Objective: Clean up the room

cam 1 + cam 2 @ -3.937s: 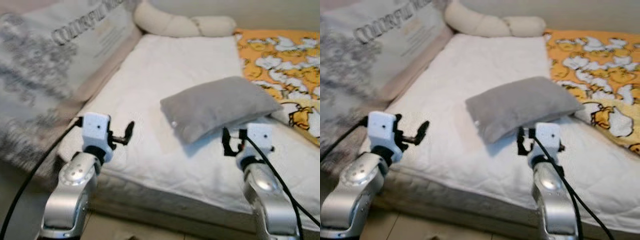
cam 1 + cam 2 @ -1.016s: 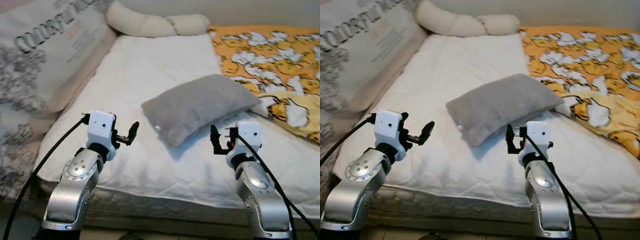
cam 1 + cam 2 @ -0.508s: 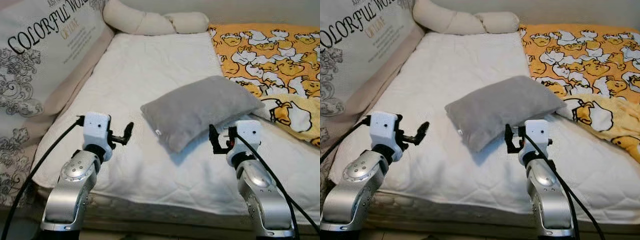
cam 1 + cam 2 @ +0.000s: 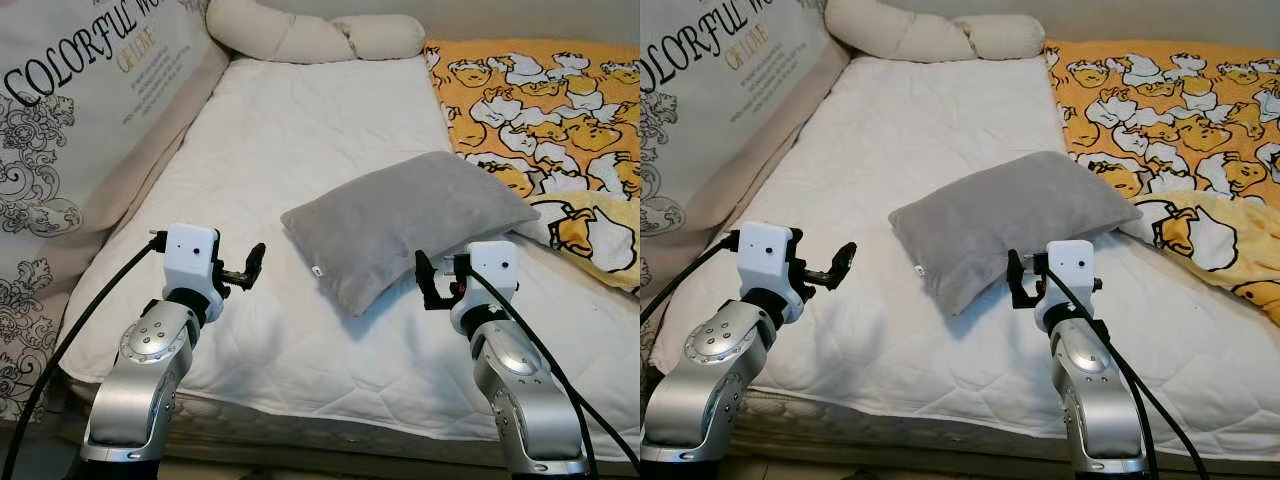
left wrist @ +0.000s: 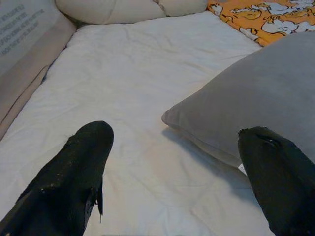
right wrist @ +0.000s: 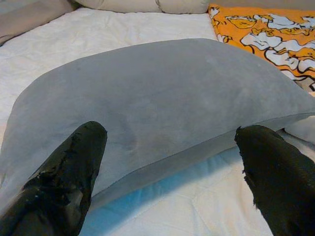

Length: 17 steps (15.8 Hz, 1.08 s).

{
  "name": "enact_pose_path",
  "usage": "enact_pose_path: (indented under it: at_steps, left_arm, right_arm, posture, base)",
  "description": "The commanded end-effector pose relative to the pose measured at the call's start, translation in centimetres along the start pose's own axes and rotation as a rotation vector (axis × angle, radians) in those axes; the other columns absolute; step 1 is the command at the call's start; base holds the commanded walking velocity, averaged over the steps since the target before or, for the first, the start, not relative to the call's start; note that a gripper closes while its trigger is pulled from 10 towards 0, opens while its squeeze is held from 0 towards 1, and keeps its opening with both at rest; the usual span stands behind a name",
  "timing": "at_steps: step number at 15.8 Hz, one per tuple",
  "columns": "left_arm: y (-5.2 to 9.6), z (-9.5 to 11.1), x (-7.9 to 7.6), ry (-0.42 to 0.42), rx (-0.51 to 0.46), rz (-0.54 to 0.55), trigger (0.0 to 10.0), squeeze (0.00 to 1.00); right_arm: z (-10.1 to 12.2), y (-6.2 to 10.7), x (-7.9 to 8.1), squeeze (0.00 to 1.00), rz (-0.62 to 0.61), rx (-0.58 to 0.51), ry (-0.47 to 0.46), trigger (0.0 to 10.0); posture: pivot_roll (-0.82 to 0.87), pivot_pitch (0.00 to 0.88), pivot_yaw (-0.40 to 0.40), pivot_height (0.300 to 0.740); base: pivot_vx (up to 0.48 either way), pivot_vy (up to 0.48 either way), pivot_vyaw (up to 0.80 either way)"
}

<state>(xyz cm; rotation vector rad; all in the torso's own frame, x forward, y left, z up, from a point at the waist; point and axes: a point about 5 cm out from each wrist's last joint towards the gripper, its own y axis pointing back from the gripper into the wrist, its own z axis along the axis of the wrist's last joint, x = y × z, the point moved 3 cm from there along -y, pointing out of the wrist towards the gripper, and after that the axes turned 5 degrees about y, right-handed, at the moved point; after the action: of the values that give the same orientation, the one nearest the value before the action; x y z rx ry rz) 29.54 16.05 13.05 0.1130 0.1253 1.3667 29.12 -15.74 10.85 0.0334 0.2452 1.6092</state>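
Far left: printed headboard cushion [image 4: 70,130] with black lettering and scrollwork, leaning along the left edge of the bed. Left arm raised over the near-left part of the white quilted mattress [image 4: 300,140]; left gripper [image 4: 245,268] held above the sheet, well left of the pillow, fingers [image 5: 74,182] spread wide with nothing between them. At the head of the bed, top centre: cream bolster [image 4: 300,35], knotted, lying across the mattress against the wall. Centre: grey pillow [image 4: 405,225], rectangular, lying flat and askew on the mattress, small white tag [image 4: 316,270] at its near-left corner, far-right corner touching the blanket's edge. Right of centre: right gripper [image 4: 430,282] just beside the pillow's near long edge, pointed at it, fingers [image 6: 64,172] parted widely to either side of that edge in the wrist view, gripping nothing; contact with the pillow not discernible. Right: orange blanket [image 4: 540,90] with white-and-yellow duck print, spread over the right side of the bed, a folded yellow portion [image 4: 590,225] near the pillow's right end.
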Motion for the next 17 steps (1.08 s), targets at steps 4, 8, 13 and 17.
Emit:
enact_pose_path:
  at_steps: [4,8,13,17]
  left_arm:
    - [0.07,-0.14,-0.21,-0.006,0.005,-0.008,10.0,0.0]
    - [0.04,-0.07,-0.12,-0.007,0.004,-0.01,10.0,0.0]
    - [0.04,-0.08,-0.28,-0.007,0.003,-0.017,10.0,0.0]
    - [0.06,-0.11,-0.22,-0.009,0.004,-0.021,10.0,0.0]
  right_arm:
    - [-0.09,-0.13,0.08,0.0,0.006,0.018,-0.025,10.0]
    - [-0.22,-0.18,0.1,0.0,0.001,0.023,-0.014,10.0]
    - [-0.26,-0.15,0.18,0.0,0.004,0.026,-0.008,10.0]
    - [-0.28,-0.19,0.19,0.0,0.006,0.025,-0.007,10.0]
  posture:
    - [0.01,0.0,0.031,0.74]
    - [0.01,0.0,0.03,0.74]
    - [0.01,0.0,0.024,0.74]
    - [0.01,0.0,0.026,0.74]
  base:
    - [0.253,0.0,0.0]
    - [0.282,0.0,0.0]
    - [0.289,0.0,0.0]
    - [0.297,0.0,0.0]
